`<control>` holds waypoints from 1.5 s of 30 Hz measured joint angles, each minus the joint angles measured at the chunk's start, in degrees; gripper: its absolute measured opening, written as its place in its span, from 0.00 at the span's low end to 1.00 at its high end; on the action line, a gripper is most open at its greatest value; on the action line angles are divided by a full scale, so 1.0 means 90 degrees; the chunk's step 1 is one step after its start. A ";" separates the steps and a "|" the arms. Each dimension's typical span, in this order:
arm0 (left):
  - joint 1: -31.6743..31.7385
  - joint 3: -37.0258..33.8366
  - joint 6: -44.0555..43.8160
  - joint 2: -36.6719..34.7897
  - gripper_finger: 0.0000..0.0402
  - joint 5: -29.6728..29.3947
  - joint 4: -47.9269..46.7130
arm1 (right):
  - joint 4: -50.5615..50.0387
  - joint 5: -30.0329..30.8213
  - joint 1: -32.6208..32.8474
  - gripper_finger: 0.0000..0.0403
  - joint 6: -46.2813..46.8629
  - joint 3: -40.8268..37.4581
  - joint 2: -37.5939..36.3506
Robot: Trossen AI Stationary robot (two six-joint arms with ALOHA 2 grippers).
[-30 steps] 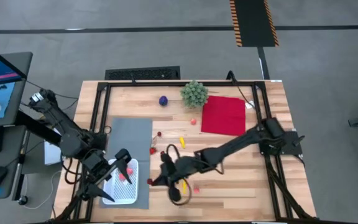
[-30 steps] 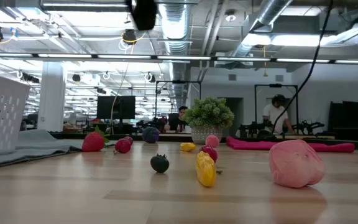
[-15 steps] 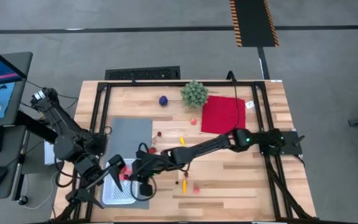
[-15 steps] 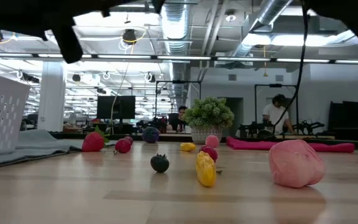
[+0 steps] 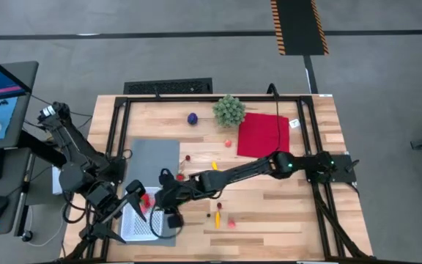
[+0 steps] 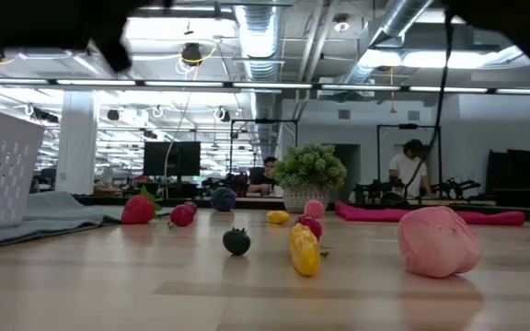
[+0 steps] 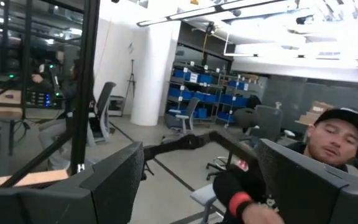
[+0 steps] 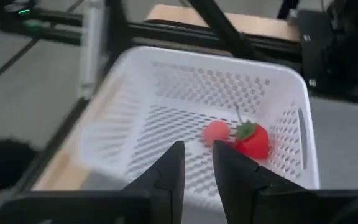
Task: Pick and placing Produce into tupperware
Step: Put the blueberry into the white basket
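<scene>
So we've got one cam straight overhead covering the whole table point(image 5: 269, 198), one at tabletop level looking across toward the room, plus two wrist cams. Right wrist sits close over the tupperware point(image 8: 166, 93), which the overhead catches too.

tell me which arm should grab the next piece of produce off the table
Probably the right. Its end effector hovers over the tupperware with open jaws, nothing visible between them, nearest the loose red pieces. The left end effector sits open on the tupperware's far side.
</scene>
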 joint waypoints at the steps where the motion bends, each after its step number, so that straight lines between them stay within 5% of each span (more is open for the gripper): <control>1: -0.0018 0.0000 0.0003 0.0000 0.76 -0.0053 -0.0019 | -0.0358 0.0088 0.0050 0.26 -0.0062 0.0007 -0.0200; 9: -0.0037 0.0000 -0.0035 0.0011 0.76 -0.0686 -0.0473 | -0.3080 0.0448 0.0355 0.23 0.0119 -0.0007 -0.1071; 16: -0.0036 0.0000 -0.0404 0.0051 0.76 -0.1852 -0.0995 | -0.3740 0.0739 0.0808 0.23 0.0398 0.0002 -0.1566; 31: 0.0277 -0.0008 -0.0373 0.0222 0.76 -0.2273 -0.1298 | -0.6027 0.4263 0.2896 0.23 0.2374 -0.0015 -0.3911; 38: 0.0683 -0.0009 -0.0459 0.0589 0.76 -0.2263 -0.1346 | -0.7217 0.6426 0.4120 0.23 0.4991 -0.1404 -0.4466; 45: 0.1044 -0.0010 -0.0950 0.1123 0.76 -0.2246 -0.1201 | -0.7093 0.6576 0.5024 0.23 0.7576 -0.3824 -0.4844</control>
